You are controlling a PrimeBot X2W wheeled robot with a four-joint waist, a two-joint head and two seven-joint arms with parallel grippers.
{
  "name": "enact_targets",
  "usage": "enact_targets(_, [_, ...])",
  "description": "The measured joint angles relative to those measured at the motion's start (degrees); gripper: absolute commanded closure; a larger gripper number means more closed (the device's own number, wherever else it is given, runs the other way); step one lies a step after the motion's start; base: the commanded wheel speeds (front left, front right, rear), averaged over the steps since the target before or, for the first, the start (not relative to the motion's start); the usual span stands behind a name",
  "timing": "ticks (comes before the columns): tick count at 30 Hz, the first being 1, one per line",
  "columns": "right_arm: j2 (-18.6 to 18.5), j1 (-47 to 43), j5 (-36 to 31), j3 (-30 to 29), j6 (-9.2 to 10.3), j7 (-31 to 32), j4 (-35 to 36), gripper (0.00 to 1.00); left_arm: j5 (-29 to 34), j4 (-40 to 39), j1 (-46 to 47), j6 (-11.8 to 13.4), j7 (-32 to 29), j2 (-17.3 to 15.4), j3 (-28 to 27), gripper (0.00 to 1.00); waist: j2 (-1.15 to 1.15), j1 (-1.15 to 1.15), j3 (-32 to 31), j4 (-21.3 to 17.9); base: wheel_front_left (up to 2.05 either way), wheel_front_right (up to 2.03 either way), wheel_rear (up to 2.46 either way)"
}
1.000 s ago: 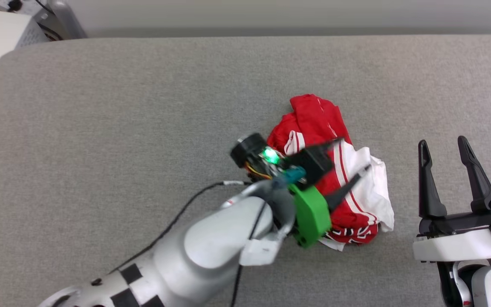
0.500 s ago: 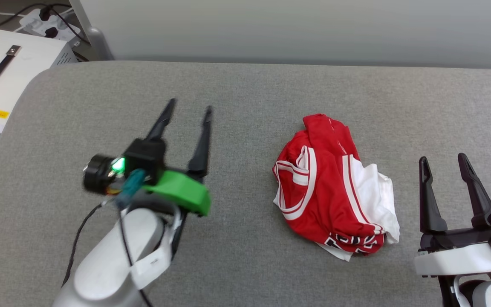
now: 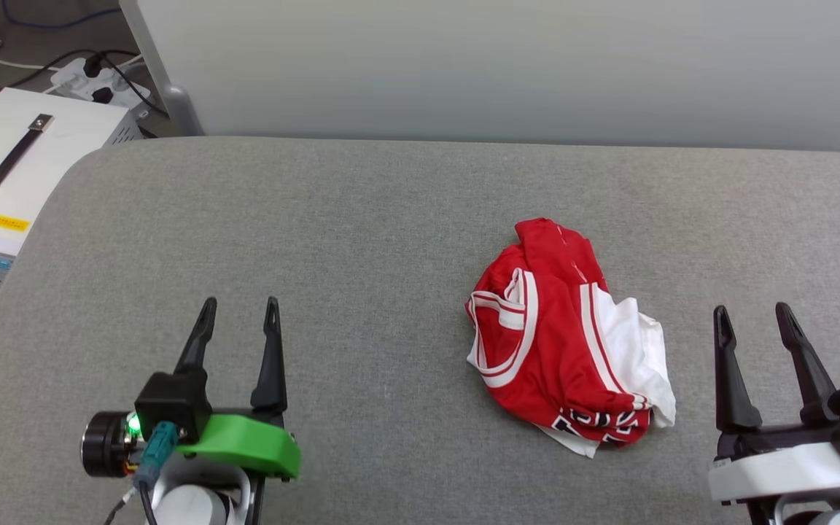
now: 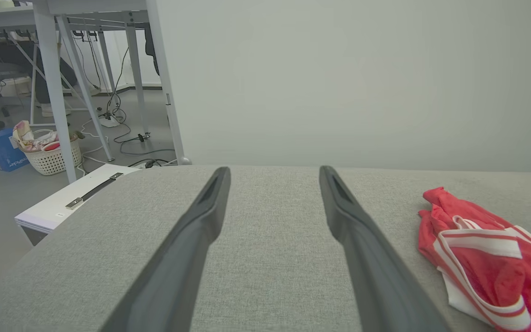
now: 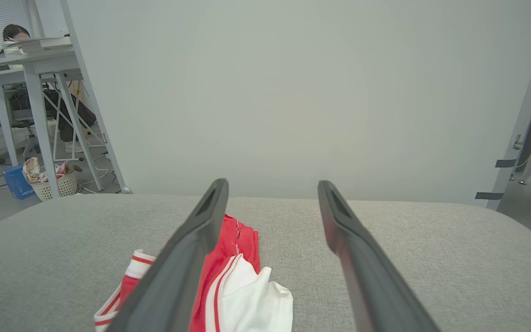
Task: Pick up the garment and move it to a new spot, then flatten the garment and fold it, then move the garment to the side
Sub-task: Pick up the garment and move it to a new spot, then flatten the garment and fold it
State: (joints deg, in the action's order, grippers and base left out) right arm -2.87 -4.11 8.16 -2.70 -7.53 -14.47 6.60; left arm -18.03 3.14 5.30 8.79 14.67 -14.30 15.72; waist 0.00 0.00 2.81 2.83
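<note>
L hand (image 3: 240, 302) pulled back off garment (image 3: 551, 343), spread wide; R hand (image 3: 749, 308) wide too, prob. empty.

Garment (image 3: 558, 343) lettering mostly folded under (unreadable); left wrist view crops it; right end effector (image 5: 271, 184) covers part.

1 garment (image 3: 558, 343), 2 grippers (image 3: 240, 305) (image 3: 751, 310), 1 wht box (image 3: 26, 168).
</note>
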Motion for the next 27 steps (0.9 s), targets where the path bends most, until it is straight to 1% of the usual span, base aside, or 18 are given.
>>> enact_targets(6, [0.0, -2.1, 1.4, -0.5, 0.00, 0.0, -2.5, 0.00, 3.4, 0.1, -3.9, -3.6, 0.0, 3.3, -3.9, 0.00, 0.00, 0.00, -1.3, 0.0, 0.00, 0.00, 0.00])
enact_targets(15, [0.0, -3.9, 2.1, -0.4, 0.00, 0.0, -5.5, 0.00, 6.8, 1.7, -6.6, -7.6, 0.0, 6.8, -7.9, 0.00, 0.00, 0.00, -2.2, 0.2, 0.00, 0.00, 0.00])
enact_targets(20, [0.0, -4.1, 2.1, -0.3, 0.00, 0.0, -6.3, 0.00, 8.6, 2.1, -6.7, -9.0, 0.0, 8.0, -9.6, 0.00, 0.00, 0.00, -2.0, 0.4, 0.00, 0.00, 0.00])
enact_targets(27, [-0.1, -4.1, 1.6, -0.3, 0.00, 0.0, -6.3, 0.00, 10.0, 2.7, -6.7, -10.2, 0.0, 9.1, -11.2, 0.00, 0.00, 0.00, -1.9, 0.7, 0.00, 0.00, 0.00])
